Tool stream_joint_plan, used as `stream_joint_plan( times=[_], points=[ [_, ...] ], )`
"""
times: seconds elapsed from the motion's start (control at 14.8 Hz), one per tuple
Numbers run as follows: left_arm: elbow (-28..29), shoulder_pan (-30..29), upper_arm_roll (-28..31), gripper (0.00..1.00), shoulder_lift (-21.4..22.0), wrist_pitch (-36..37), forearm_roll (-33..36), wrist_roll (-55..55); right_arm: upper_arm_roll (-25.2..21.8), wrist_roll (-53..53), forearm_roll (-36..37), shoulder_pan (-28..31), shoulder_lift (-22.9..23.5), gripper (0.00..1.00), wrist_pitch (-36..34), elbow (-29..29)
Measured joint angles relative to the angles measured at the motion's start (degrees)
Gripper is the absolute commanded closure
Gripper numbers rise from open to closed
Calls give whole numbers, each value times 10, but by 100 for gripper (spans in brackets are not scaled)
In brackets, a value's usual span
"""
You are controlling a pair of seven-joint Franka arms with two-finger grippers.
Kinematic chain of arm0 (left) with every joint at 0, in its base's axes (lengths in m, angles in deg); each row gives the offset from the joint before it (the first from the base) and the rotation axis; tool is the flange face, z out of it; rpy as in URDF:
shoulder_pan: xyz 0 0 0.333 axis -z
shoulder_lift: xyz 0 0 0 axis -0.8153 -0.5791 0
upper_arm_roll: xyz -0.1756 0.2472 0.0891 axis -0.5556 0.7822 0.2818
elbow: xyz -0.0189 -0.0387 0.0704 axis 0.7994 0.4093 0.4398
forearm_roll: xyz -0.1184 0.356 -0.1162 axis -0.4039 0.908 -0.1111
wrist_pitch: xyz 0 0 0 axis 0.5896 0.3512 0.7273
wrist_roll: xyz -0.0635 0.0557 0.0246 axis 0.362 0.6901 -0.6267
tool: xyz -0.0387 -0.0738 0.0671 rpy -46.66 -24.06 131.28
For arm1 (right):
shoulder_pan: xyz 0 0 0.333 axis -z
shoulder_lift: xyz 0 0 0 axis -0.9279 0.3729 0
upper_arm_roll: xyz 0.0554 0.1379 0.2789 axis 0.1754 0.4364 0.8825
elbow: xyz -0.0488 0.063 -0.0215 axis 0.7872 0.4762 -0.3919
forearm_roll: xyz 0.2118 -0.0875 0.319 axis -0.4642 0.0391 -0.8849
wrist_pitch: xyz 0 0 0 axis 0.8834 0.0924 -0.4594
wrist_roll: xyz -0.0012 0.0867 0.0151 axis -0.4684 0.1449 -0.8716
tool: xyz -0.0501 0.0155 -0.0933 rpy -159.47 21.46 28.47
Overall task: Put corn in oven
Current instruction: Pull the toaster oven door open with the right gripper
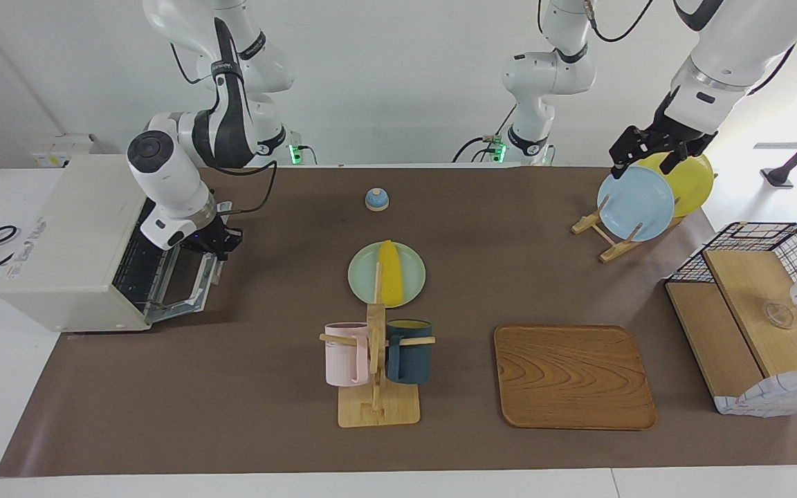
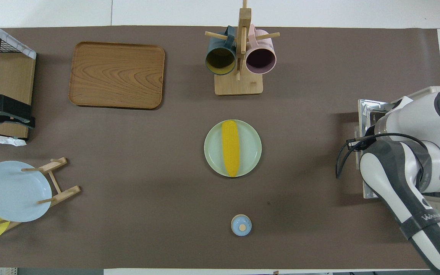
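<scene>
The yellow corn (image 1: 390, 273) lies on a pale green plate (image 1: 360, 277) in the middle of the table; it also shows in the overhead view (image 2: 230, 148). The off-white oven (image 1: 66, 242) stands at the right arm's end of the table, and its glass door (image 1: 184, 280) hangs partly open. My right gripper (image 1: 222, 243) is at the door's upper edge; in the overhead view the arm hides it. My left gripper (image 1: 646, 164) is open and empty in the air over the plate rack, well away from the corn.
A mug rack (image 1: 376, 360) with a pink and a dark mug stands beside the corn's plate, farther from the robots. A wooden tray (image 1: 571, 377), a rack with a blue plate (image 1: 636, 203) and a yellow plate (image 1: 692, 183), a wire-and-wood basket (image 1: 751, 304) and a small blue knob (image 1: 377, 199) are also there.
</scene>
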Motion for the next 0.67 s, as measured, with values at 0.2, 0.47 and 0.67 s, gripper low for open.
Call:
stream_joint_plan(
  times=[0.2,0.47,0.67],
  points=[
    [2,-5,0,0,0,2,0,-1,0,0,-14,-1,-2,100,30,-27],
    [15,-5,0,0,0,-28,0,-1,-3,8,-38,-19,-3,100,56,-57],
    [32,-5,0,0,0,-54,0,-1,-4,29,-51,-38,-6,100,56,-56]
  ],
)
